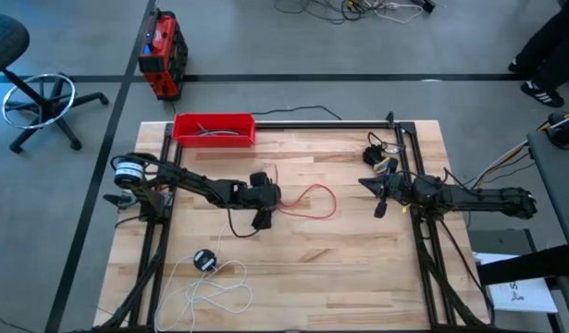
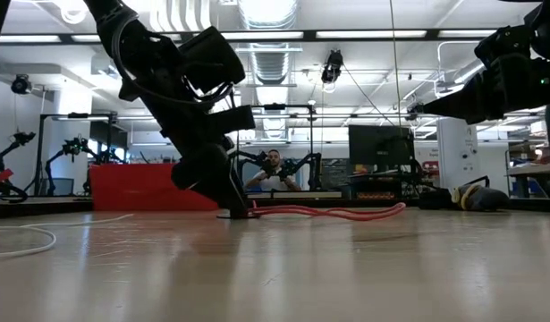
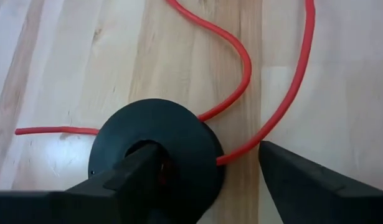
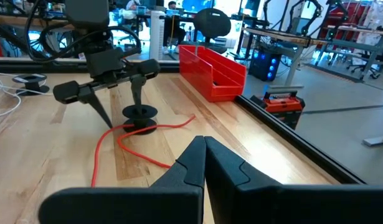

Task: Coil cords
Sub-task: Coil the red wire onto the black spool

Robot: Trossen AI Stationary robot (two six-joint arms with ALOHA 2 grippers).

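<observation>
The red cord (image 1: 314, 201) lies in loose loops on the table's middle, ending at a flat black disc (image 3: 179, 134) that lies on the wood. My left gripper (image 3: 207, 152) stands open over this disc, pointing down, also seen in the right wrist view (image 4: 124, 118). The white cord (image 1: 215, 289) lies in loose loops near the front left, with its black disc (image 1: 204, 259) beside it. My right gripper (image 4: 203, 149) hovers shut at the table's right side, holding nothing. My left gripper has one fingertip (image 3: 138, 171) set in the centre hole (image 3: 155, 149) of the red cord's disc. Its other finger (image 3: 303, 180) stands outside the rim, past the cord, touching neither. The fingers come slanting down from above. The disc lies flat on the table.
A red tray (image 1: 215, 128) with short dark cables stands at the far left edge. A dark frame rail (image 1: 330, 123) runs along the table's far edge. Bare wood lies between the red cord and the right arm.
</observation>
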